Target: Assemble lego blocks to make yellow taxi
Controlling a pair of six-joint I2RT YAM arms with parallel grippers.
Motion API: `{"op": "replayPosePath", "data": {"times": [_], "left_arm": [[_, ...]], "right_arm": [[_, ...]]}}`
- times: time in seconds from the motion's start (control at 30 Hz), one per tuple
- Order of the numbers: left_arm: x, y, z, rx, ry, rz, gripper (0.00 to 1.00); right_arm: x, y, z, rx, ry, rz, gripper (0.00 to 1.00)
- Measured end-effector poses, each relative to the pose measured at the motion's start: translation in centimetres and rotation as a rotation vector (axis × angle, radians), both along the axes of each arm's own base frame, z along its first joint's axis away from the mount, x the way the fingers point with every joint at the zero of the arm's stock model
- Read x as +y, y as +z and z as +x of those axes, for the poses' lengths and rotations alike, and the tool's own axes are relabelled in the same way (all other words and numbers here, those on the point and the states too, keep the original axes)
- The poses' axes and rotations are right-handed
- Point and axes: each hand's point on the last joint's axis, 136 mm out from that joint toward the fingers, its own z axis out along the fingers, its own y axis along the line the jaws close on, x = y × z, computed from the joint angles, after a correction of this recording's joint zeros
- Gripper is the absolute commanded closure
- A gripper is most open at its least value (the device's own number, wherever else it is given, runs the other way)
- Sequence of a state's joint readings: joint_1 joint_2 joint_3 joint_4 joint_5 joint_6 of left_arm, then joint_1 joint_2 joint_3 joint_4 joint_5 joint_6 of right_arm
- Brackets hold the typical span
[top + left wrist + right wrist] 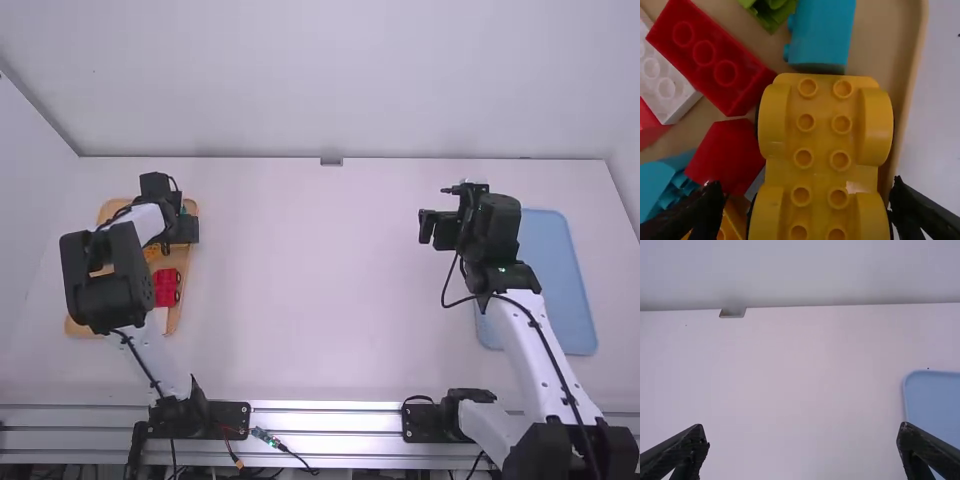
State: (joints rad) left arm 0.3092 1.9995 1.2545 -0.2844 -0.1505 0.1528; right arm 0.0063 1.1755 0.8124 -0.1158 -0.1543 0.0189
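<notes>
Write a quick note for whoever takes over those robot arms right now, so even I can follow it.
Left jaws: open, on either side of the yellow car base.
Right jaws: open, holding nothing, short of the blue tray.
Parts: the yellow base is in the wooden tray at the table's left, among red blocks, a white block and turquoise blocks.
Done: no building seen; the base's visible studs are bare.
Left: probably grip the base, lift it out, then build the taxi's body on it.
</notes>
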Motion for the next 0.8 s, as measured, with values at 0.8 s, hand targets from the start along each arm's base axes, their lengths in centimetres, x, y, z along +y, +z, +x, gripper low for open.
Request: {"op": "replayPosePath", "data": {"times": [0.8], "left_arm": [[0.06,-0.46,-0.01,-0.052,0.047,-0.101,0.15]], "right_arm": [[-0.17,0.04,0.04,-0.002,-0.005,0.0,0.01]]}}
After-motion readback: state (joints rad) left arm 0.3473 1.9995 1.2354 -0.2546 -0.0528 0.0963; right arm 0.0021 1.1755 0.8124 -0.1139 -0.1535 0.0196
